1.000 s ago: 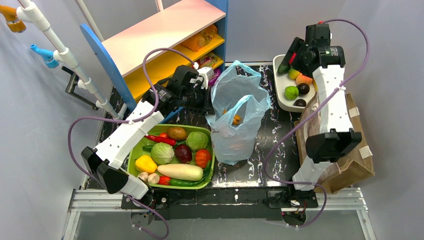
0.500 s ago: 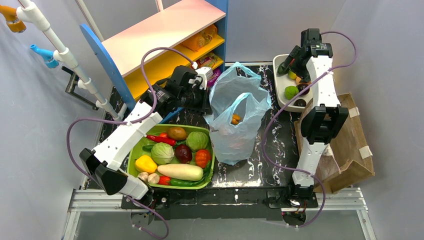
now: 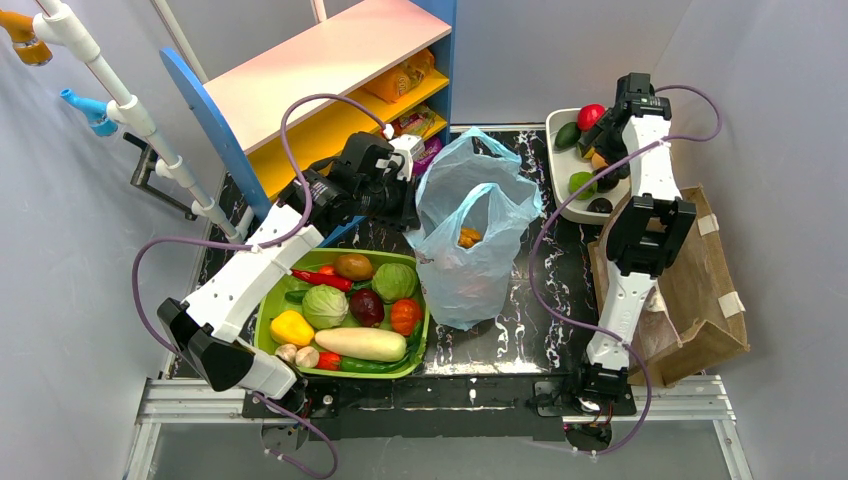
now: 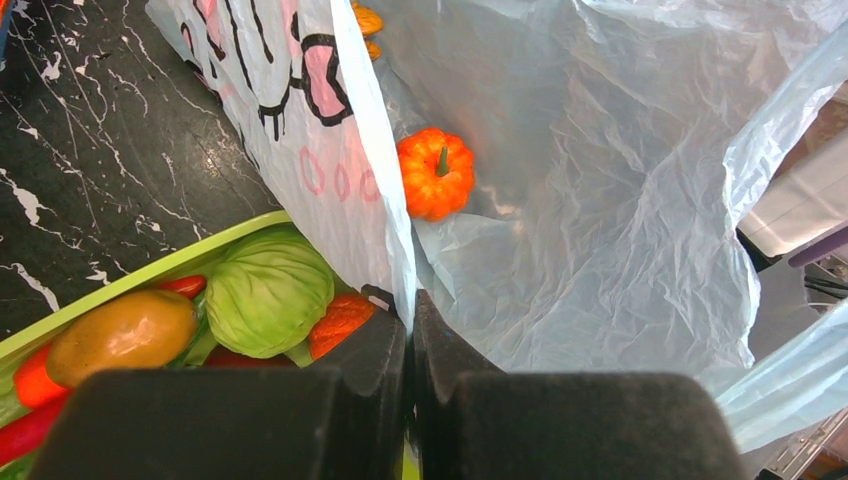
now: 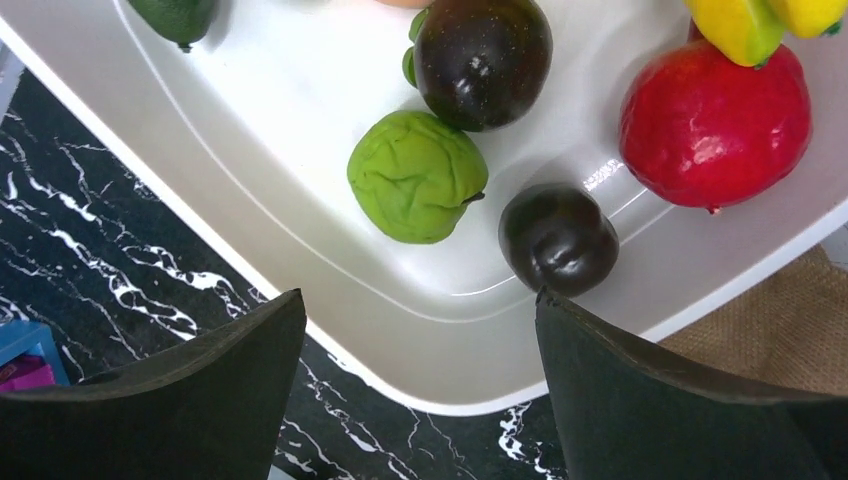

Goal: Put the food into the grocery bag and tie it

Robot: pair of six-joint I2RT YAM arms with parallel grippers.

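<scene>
The light-blue grocery bag (image 3: 470,250) stands open in the middle of the black marble table. My left gripper (image 3: 407,207) is shut on the bag's left rim, which the left wrist view (image 4: 409,305) shows pinched between the jaws. A small orange pumpkin-like food (image 4: 436,172) lies inside the bag and also shows from above (image 3: 468,237). My right gripper (image 5: 420,298) is open and empty just above the near corner of a white tray (image 5: 300,130). A green fruit (image 5: 415,177) and a dark plum (image 5: 557,238) lie just ahead of its fingertips.
The white tray (image 3: 557,195) at the back right also holds a red fruit (image 5: 713,125) and a dark purple one (image 5: 483,60). A green basket (image 3: 420,340) of vegetables sits front left. A brown paper bag (image 3: 700,300) lies right. A shelf (image 3: 330,70) stands behind.
My right arm has swung back and down over the white tray, its gripper now open just above the fruit. My left gripper still holds the bag rim in place.
</scene>
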